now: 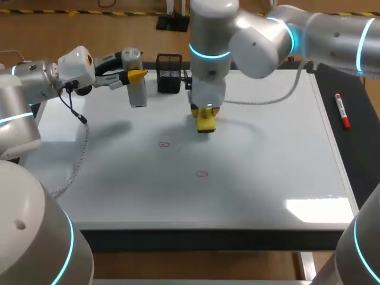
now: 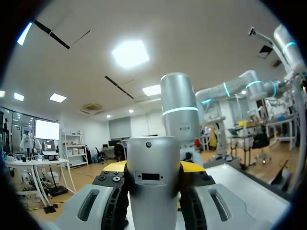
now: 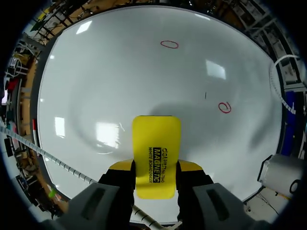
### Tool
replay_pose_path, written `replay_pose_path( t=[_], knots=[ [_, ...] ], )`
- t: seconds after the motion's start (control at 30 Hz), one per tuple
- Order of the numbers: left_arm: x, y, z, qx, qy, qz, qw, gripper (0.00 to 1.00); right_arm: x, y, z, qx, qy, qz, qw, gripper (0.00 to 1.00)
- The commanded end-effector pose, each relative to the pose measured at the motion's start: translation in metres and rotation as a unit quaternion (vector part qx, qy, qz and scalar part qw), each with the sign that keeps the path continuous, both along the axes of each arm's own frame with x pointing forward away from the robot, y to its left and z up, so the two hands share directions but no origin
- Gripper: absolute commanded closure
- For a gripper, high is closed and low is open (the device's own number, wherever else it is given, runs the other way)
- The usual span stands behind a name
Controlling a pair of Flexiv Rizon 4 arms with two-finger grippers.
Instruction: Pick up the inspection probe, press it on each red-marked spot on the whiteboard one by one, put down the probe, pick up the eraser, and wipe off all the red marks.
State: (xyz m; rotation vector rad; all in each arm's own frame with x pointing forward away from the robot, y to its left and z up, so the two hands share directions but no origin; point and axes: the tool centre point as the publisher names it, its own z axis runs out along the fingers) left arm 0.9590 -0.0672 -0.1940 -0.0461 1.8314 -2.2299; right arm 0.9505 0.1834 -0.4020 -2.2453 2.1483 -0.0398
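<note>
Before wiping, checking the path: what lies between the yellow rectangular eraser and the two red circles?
Bare glossy whiteboard, save one tiny dark tick; right wrist view shows it.

Eraser point(image 3: 156, 158): black block lettering runs lengthwise down its yellow back, with one larger line set in a dark bar and a smaller line beside it.

Whiteboard point(image 1: 267, 178): hand-drawn signs only. One red ring point(image 3: 169, 44) lies well ahead of the eraser and a second red ring point(image 3: 224, 107) nearer, off to one side.

Red marker point(image 1: 342, 111) beside the board: the pale label band is too small to read.

Inspection probe point(image 2: 153, 163): a small dark panel, nothing legible.
</note>
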Motion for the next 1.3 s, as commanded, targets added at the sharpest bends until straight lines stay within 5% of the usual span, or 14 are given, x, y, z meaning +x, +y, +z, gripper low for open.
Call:
replay_pose_path(
  t=[0.03, 0.73, 1.3],
  knots=[
    [0.000, 0.000, 0.001, 0.000, 0.000, 0.001, 1.000, 1.00, -0.002, 0.014, -0.007, -0.010, 0.002, 0.000, 1.000, 1.00],
    [0.000, 0.000, 0.001, 0.000, 0.000, 0.001, 1.000, 1.00, -0.010, 0.013, -0.021, 0.000, 0.005, -0.006, 1.000, 1.00],
    [0.000, 0.000, 0.001, 0.000, 0.000, 0.001, 1.000, 1.00, -0.007, -0.030, -0.025, -0.014, 0.005, -0.050, 0.999, 1.00]
  ],
)
